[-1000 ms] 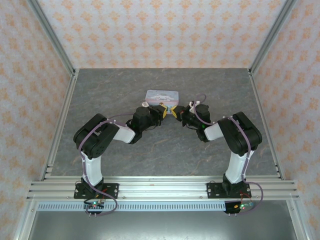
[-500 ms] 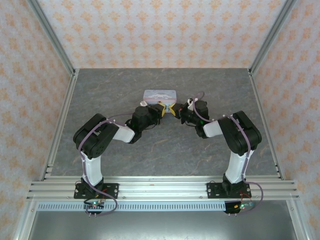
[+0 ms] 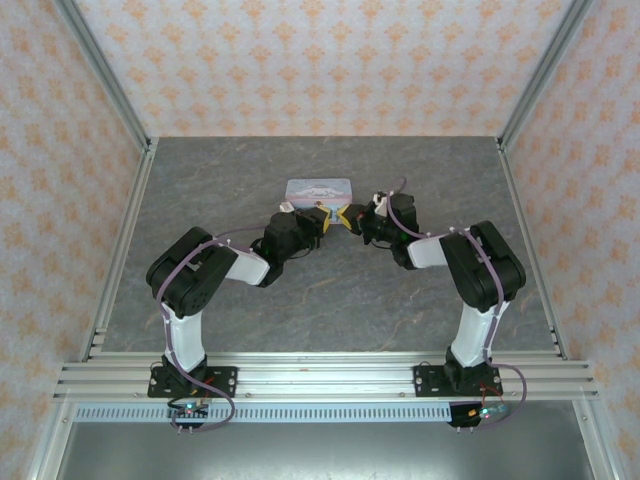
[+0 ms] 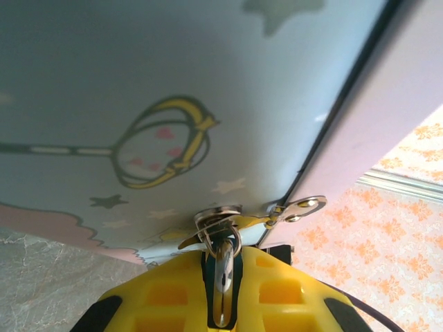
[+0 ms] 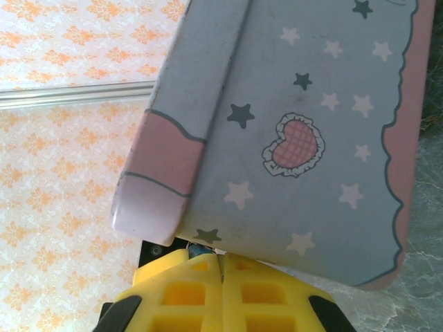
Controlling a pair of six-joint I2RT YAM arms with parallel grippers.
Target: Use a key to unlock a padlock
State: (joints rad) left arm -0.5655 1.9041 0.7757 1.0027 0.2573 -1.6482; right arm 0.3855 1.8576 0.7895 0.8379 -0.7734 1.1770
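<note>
- The tin box (image 3: 318, 189) sits mid-table, its metal clasp (image 4: 220, 218) facing the left gripper (image 4: 221, 259).
- That gripper is clamped on the small padlock at the clasp.
- The right gripper (image 5: 221, 263) is squeezed closed beside the box edge.
- The padlock (image 5: 198, 249) peeks teal there: tiny, rigid, probably slick; pinch its body.
- The key looks light and stiff; grip its bow flat.

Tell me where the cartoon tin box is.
In the top view the tin box sits on the table, central and toward the far side, with the left gripper and right gripper close together at its near edge.
</note>
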